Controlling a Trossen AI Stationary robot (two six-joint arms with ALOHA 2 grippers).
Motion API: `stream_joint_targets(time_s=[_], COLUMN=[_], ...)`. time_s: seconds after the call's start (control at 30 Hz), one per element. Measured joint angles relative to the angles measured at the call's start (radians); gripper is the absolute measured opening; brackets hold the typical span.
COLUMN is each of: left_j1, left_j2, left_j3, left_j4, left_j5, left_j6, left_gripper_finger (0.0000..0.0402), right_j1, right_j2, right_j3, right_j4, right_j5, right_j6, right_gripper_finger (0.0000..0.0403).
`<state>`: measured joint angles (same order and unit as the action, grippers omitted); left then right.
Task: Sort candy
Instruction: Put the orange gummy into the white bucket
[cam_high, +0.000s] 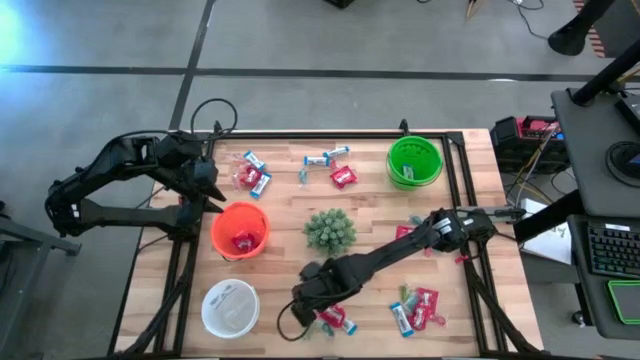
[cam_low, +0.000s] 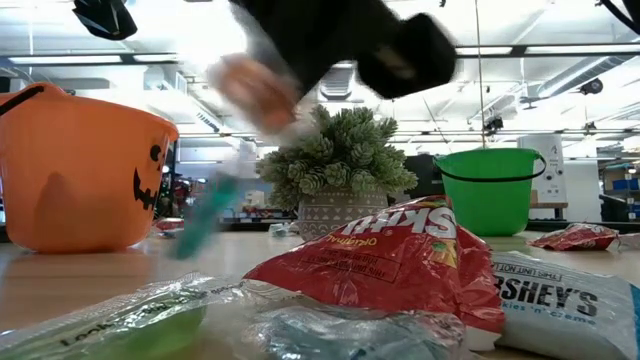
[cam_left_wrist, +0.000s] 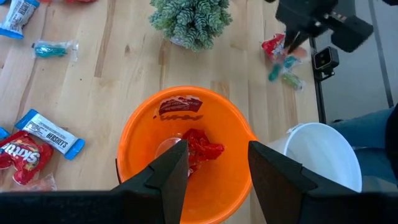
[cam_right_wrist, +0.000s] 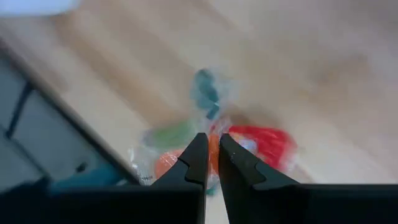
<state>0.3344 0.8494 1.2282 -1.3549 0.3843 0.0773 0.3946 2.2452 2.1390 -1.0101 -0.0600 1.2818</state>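
On a wooden worktop (cam_high: 370, 215), the left gripper (cam_left_wrist: 214, 163) hangs over the orange bowl (cam_high: 240, 229), fingers apart, seemingly for dropping red packets there. The right gripper (cam_right_wrist: 211, 155), fingers nearly together, pinches a clear-wrapped sweet (cam_right_wrist: 208, 99) above scattered candy (cam_high: 420, 308) near the front edge.

A spiky green potted plant (cam_high: 329, 230) is set near the middle of the wooden table (cam_high: 290, 205). An orange pumpkin-faced bucket (cam_high: 240, 232) is placed toward the left edge, a white bucket (cam_high: 229, 307) near the front left corner, and a green bucket (cam_high: 414, 162) near the far right corner. A keyboard (cam_high: 612, 248) is seen beyond the table's right edge.
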Motion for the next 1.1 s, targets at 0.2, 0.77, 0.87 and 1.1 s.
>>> stream_joint_targets(time_s=[0.2, 0.77, 0.87, 1.1], left_j1=[0.0, 0.0, 0.0, 0.0], left_j2=[0.0, 0.0, 0.0, 0.0], left_j3=[0.0, 0.0, 0.0, 0.0], left_j4=[0.0, 0.0, 0.0, 0.0], left_j5=[0.0, 0.0, 0.0, 0.0], left_j6=[0.001, 0.008, 0.008, 0.01], left_gripper_finger=[0.015, 0.015, 0.015, 0.015], right_j1=[-0.003, -0.036, -0.052, -0.085], right_j2=[0.0, -0.02, -0.016, -0.011], right_j3=[0.001, 0.028, 0.064, 0.107], right_j4=[-0.028, 0.394, 0.465, 0.483], right_j5=[0.003, 0.035, 0.035, 0.035], right_j6=[0.021, -0.142, -0.211, -0.295], right_gripper_finger=[0.0017, 0.0017, 0.0017, 0.0017])
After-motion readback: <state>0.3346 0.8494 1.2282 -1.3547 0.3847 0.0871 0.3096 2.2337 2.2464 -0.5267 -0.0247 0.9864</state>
